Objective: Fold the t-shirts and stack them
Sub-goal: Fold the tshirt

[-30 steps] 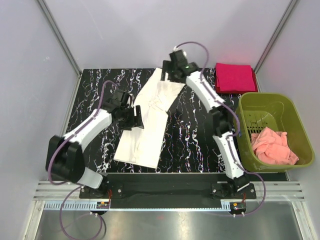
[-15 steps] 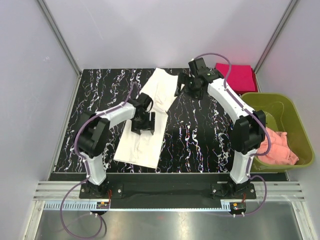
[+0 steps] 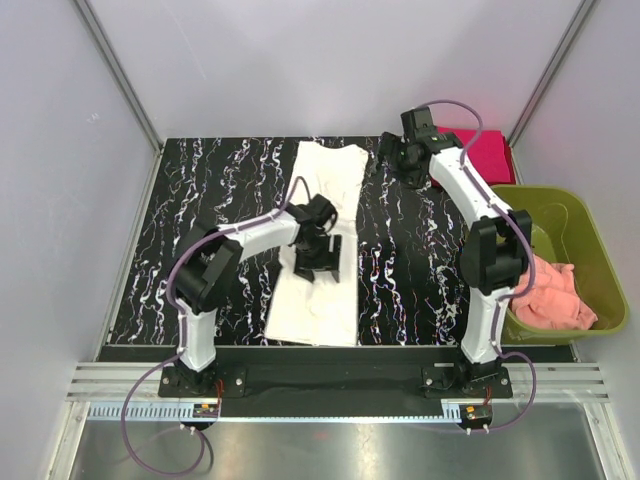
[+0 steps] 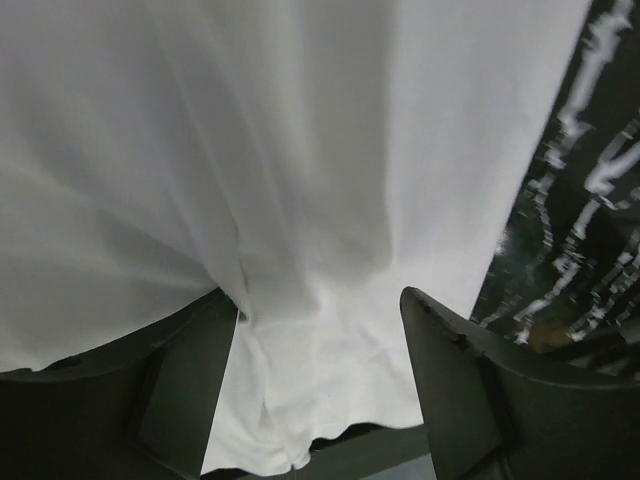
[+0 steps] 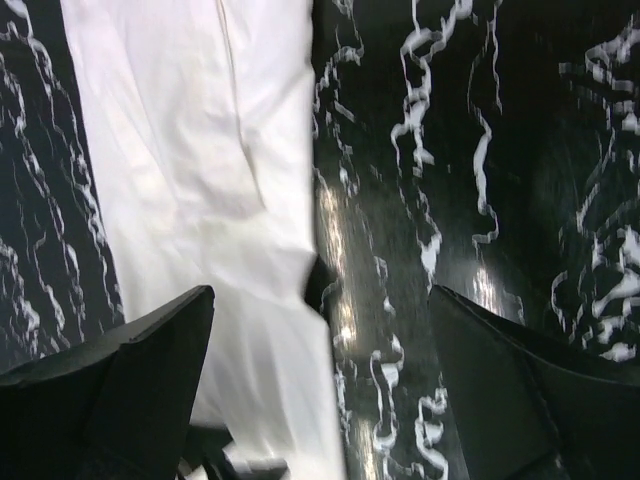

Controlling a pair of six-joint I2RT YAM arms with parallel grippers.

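The cream-white t-shirt (image 3: 313,308) lies on the black marbled table (image 3: 215,185) as a long narrow strip running from the back to the near edge. No black print shows. My left gripper (image 3: 318,257) is open and low over the strip's middle, with white cloth (image 4: 300,180) between its spread fingers (image 4: 318,300). My right gripper (image 3: 388,158) is open and empty just right of the strip's far end. In its wrist view (image 5: 320,295) the shirt's edge (image 5: 200,170) lies to the left. The magenta-red t-shirt (image 3: 488,152) lies folded at the back right, partly hidden by the right arm.
A green basket (image 3: 602,262) stands at the right edge of the table and holds a crumpled pink cloth (image 3: 552,298). Grey walls close in the table at the back and both sides.
The white strip has shifted right and now lies straighter. My left gripper moved right onto its middle. My right gripper left the far end and moved right, towards the magenta shirt.
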